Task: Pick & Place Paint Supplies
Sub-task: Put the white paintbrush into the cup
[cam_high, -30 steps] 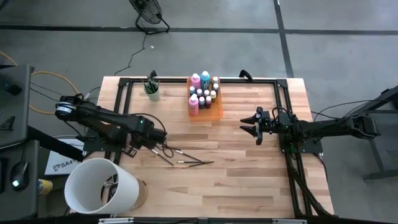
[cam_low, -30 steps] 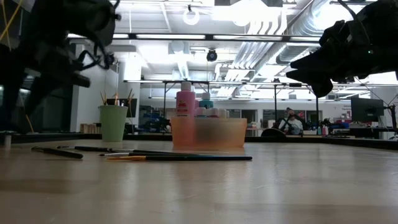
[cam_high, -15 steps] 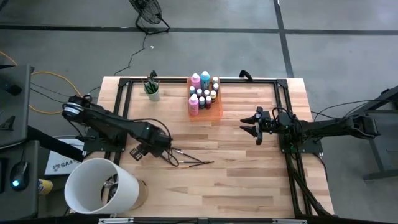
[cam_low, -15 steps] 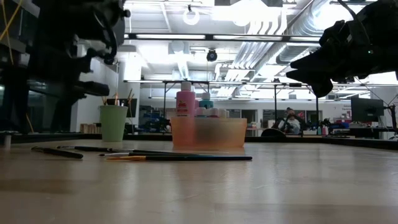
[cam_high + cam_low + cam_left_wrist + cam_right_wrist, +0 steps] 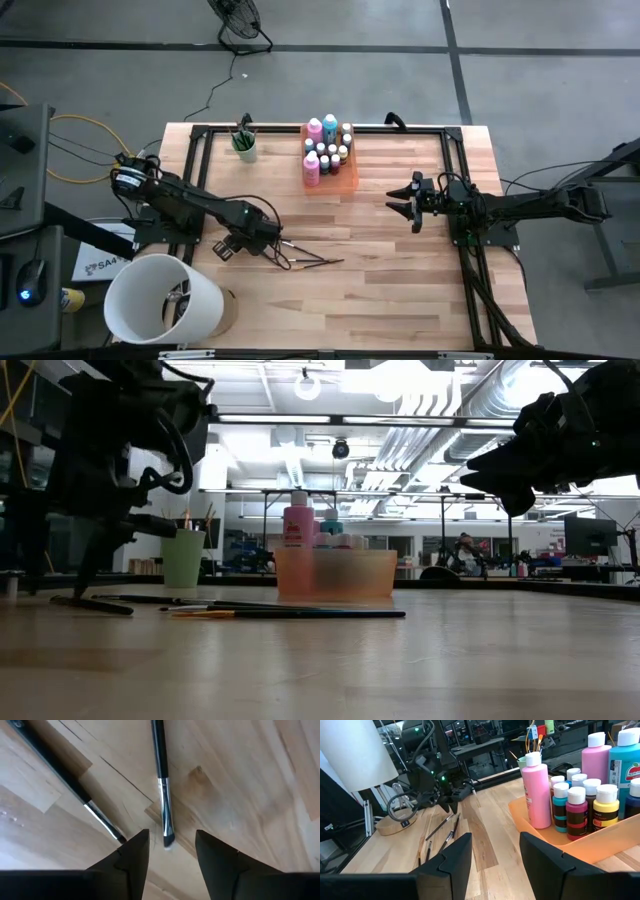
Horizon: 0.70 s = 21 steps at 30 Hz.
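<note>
Several thin dark-handled brushes [image 5: 305, 260] lie flat on the wooden table. My left gripper [image 5: 266, 240] points straight down over their left ends. It is open, its fingers standing either side of one brush's bristle tip [image 5: 167, 837] without touching it. A second brush [image 5: 75, 787] lies beside it. Pink, teal and small dark bottles [image 5: 325, 150] stand in the orange tray [image 5: 350, 182]. More brushes stand in the mint-green cup [image 5: 245, 148]. My right gripper [image 5: 405, 207] waits open and level at the table's right, facing the tray.
A tall white cylinder [image 5: 160, 300] stands at the near left corner, on a round wooden base [image 5: 400, 825]. A black frame [image 5: 195, 150] runs along the table's left, far and right edges. Bare wood [image 5: 380, 290] lies between the brushes and the near edge.
My left gripper has come down and gone toward the table's right and near edge, onto the left ends of the loose brushes, rolling somewhat as it went. The brushes and my right gripper have kept still.
</note>
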Motion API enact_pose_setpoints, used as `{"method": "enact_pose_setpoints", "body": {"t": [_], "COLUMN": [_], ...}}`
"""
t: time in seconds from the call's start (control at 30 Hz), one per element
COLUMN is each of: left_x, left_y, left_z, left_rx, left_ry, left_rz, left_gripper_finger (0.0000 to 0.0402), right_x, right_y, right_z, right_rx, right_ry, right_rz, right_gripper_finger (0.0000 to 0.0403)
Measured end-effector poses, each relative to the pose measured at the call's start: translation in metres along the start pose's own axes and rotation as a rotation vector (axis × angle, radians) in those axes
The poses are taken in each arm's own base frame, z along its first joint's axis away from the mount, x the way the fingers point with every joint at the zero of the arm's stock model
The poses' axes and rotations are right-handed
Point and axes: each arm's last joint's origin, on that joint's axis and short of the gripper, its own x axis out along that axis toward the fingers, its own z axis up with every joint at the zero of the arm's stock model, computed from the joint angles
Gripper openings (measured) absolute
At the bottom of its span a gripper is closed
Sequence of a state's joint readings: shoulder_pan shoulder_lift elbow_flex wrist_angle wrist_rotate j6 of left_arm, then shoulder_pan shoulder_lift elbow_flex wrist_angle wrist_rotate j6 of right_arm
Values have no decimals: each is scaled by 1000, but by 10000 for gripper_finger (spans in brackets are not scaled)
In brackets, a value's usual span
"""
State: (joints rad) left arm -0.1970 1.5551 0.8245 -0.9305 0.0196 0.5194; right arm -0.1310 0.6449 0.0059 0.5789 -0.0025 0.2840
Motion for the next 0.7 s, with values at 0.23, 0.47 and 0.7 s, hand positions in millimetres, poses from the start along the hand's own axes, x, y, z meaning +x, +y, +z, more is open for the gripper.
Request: {"method": "enact_pose_setpoints", "body": {"t": [0.23, 0.47, 0.7], "left_x": [20, 25, 28], "left_y": [-6, -7, -8], "left_z": [-11, -13, -15], "left_rx": [-28, -35, -54], "left_ry": [12, 12, 10], "left_rz": [-7, -8, -15], "left_gripper_finger": [154, 153, 101], "right_x": [0, 0, 0], "right_y": [0, 0, 0], "right_z": [0, 0, 0], "right_rx": [0, 0, 0], "right_ry": [0, 0, 0], "right_rz": [0, 0, 0], "right_gripper_finger": [160, 160, 160]}}
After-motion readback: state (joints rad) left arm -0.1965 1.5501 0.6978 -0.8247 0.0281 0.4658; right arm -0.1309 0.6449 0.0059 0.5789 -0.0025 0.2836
